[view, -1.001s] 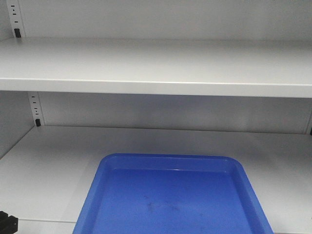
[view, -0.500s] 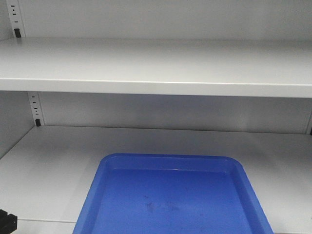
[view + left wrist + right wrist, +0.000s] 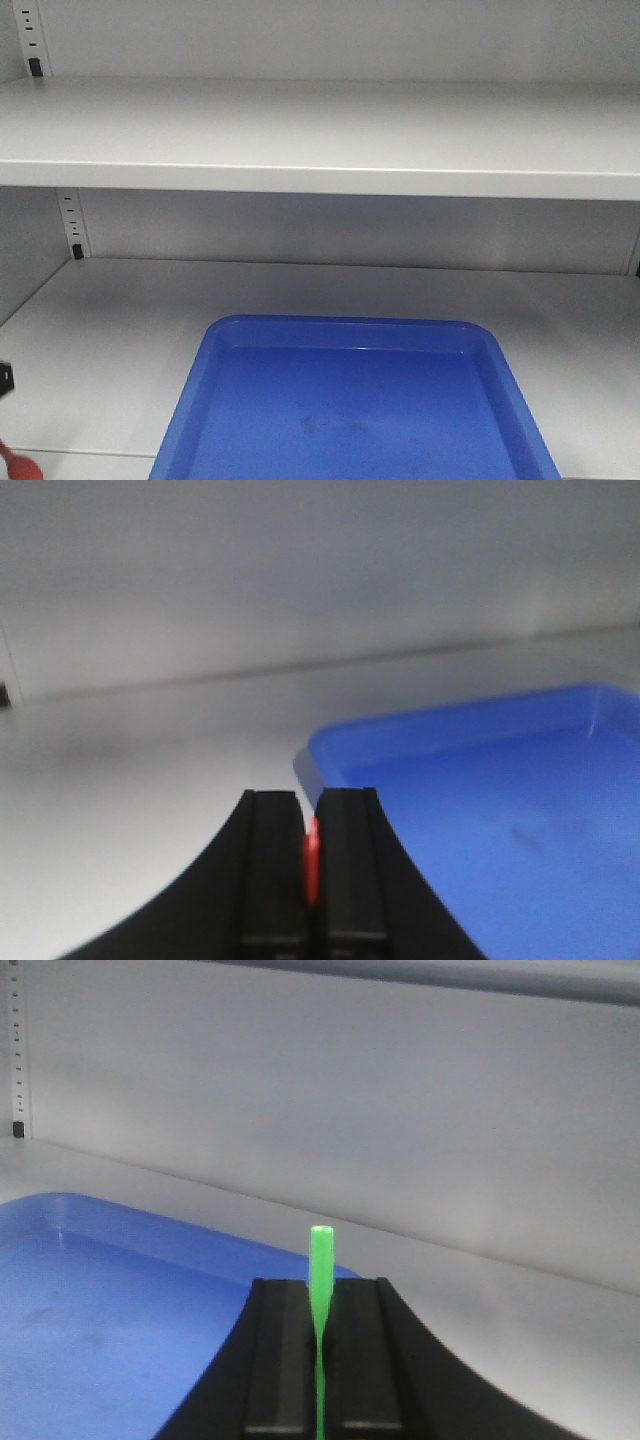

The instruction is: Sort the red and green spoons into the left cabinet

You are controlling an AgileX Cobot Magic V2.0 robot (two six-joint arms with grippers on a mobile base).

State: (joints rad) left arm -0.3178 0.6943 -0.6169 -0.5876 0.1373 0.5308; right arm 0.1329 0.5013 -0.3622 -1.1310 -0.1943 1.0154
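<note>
My left gripper (image 3: 311, 805) is shut on the red spoon (image 3: 311, 858), a thin red sliver pinched between its black fingers, just left of the blue tray's near corner. In the front view the red spoon's end (image 3: 20, 466) pokes in at the bottom left, with a bit of black gripper (image 3: 6, 377) above it. My right gripper (image 3: 319, 1290) is shut on the green spoon (image 3: 320, 1280), whose slim handle sticks up past the fingertips, over the tray's right edge. The left cabinet (image 3: 320, 130) is pale grey with wide flat shelves.
A blue tray (image 3: 355, 400) lies on the lower shelf (image 3: 110, 340), reaching the front edge; it also shows in both wrist views (image 3: 520, 810) (image 3: 110, 1300). Slotted peg strips (image 3: 72, 225) run up the back left corner. The upper shelf hangs overhead.
At the front view's bottom left, the black gripper part has risen, and the red spoon's end has come into view below it.
</note>
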